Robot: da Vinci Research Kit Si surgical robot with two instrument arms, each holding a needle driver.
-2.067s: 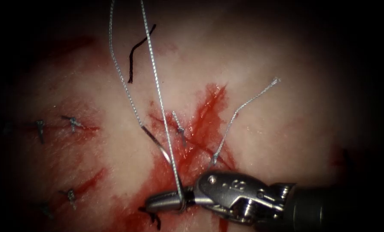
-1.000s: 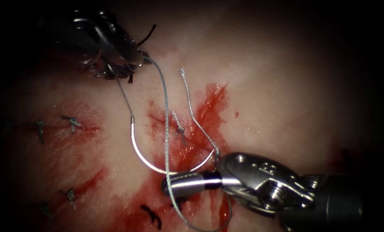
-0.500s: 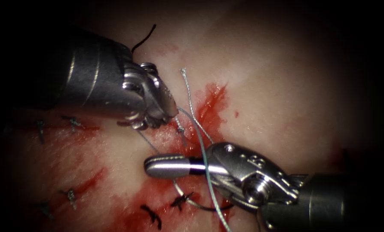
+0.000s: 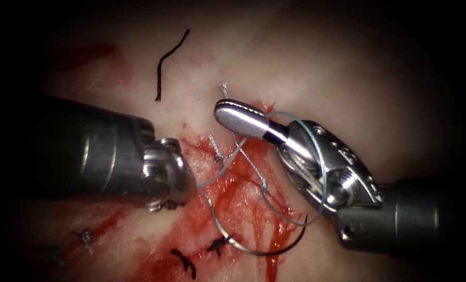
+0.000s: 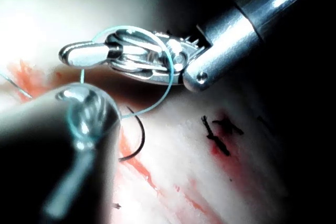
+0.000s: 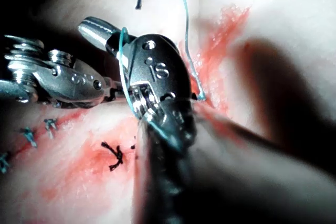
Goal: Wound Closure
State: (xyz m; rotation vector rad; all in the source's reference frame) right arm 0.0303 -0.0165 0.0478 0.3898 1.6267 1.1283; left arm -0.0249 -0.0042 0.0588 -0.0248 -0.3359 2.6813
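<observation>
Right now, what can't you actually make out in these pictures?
- Whether the left tool grips the thread that runs to it: its tip is behind its own wrist in the endoscope view and blurred in the left wrist view.
- The needle, held by neither tool, seems to lie on the tissue. Its thread end is in view near the left tool.
- Where the loop around the right tool, shut on nothing, leads: too tangled.

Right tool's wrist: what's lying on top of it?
A loop of thread is draped around the right tool just behind its shut, empty jaws. The loose needle lies on the tissue below. The thread's far side is hidden.
</observation>
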